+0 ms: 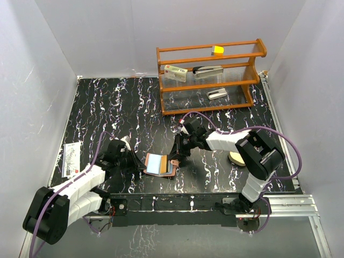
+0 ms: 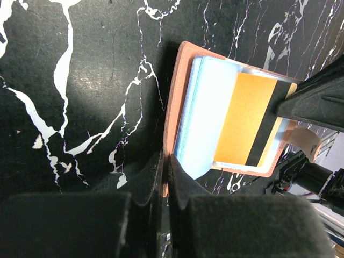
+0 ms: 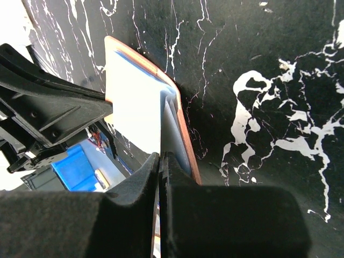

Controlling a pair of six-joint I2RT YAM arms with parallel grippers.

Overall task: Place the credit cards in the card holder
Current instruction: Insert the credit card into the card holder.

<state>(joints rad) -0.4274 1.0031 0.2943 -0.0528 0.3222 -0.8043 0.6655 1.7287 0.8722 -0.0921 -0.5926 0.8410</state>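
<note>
The reddish-brown card holder (image 1: 170,170) lies open on the black marbled table, near the front middle. A light blue card (image 1: 156,163) and an orange card (image 1: 166,164) with a black stripe sit in it. In the left wrist view the holder's brown edge (image 2: 173,107) frames the blue card (image 2: 207,113) and the orange card (image 2: 244,123). My left gripper (image 2: 165,166) is shut on the holder's left edge. My right gripper (image 3: 161,161) is shut on a pale edge inside the holder, next to the holder's brown rim (image 3: 185,140).
A wooden rack (image 1: 209,78) with small items stands at the back right. A white printed packet (image 1: 71,159) lies at the left edge. A tan oval tray (image 1: 236,158) sits behind the right arm. White walls enclose the table.
</note>
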